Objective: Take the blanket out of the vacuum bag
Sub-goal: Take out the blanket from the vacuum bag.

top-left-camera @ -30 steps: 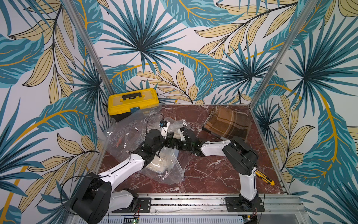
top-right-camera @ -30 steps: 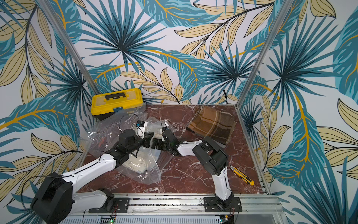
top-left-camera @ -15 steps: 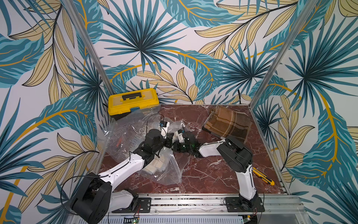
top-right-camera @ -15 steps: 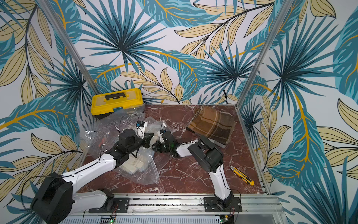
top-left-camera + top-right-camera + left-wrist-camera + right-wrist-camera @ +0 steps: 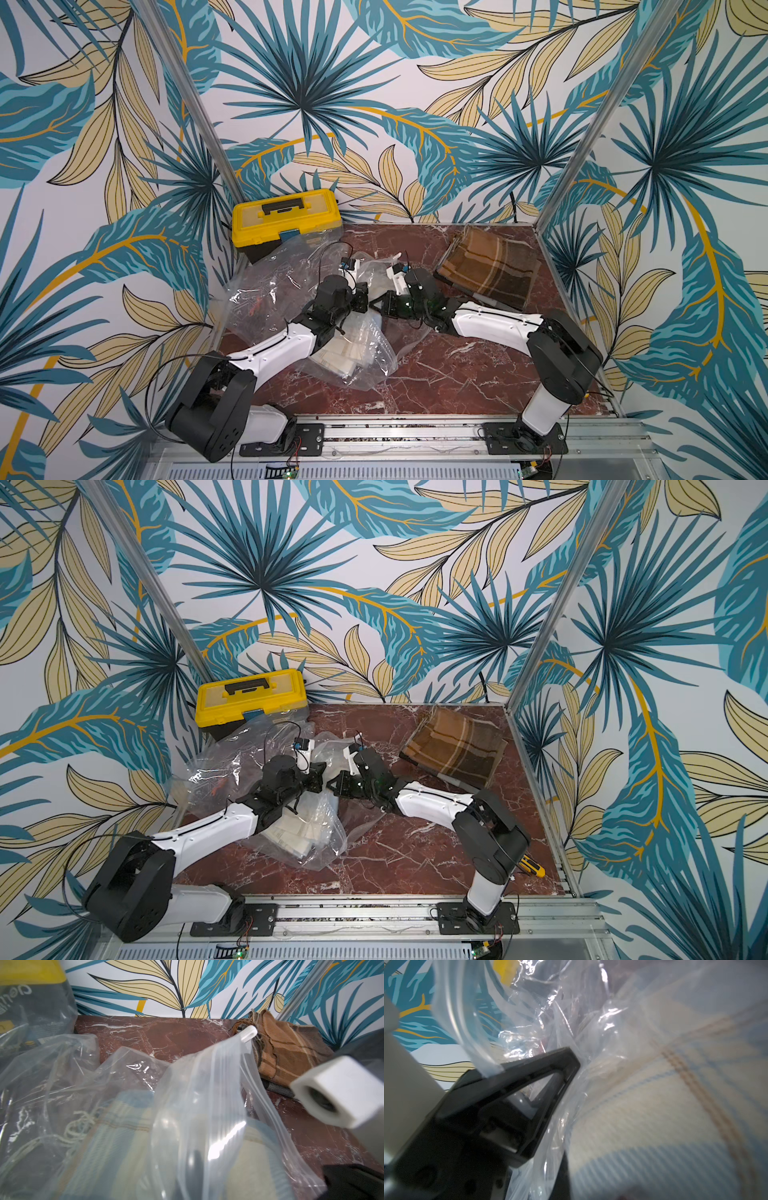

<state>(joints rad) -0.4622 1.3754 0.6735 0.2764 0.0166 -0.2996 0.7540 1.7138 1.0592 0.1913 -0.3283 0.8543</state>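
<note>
Now both pairs of jaws pinch the zip mouth of the vacuum bag (image 5: pixel 376 368), lying toward the left edge of the red marble worktop (image 5: pixel 440 374), pale checked blanket (image 5: pixel 345 353) inside. Better to part the mouth slowly and evenly, the film may slip out. Leaf-patterned walls (image 5: pixel 374 83) enclose three sides

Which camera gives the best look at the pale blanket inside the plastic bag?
The right wrist view: the pale blanket is closest there, cream with blue stripes and brown lines, seen through the vacuum bag. The left wrist view shows its fringe and stripes; both top views show only a cream patch.
</note>
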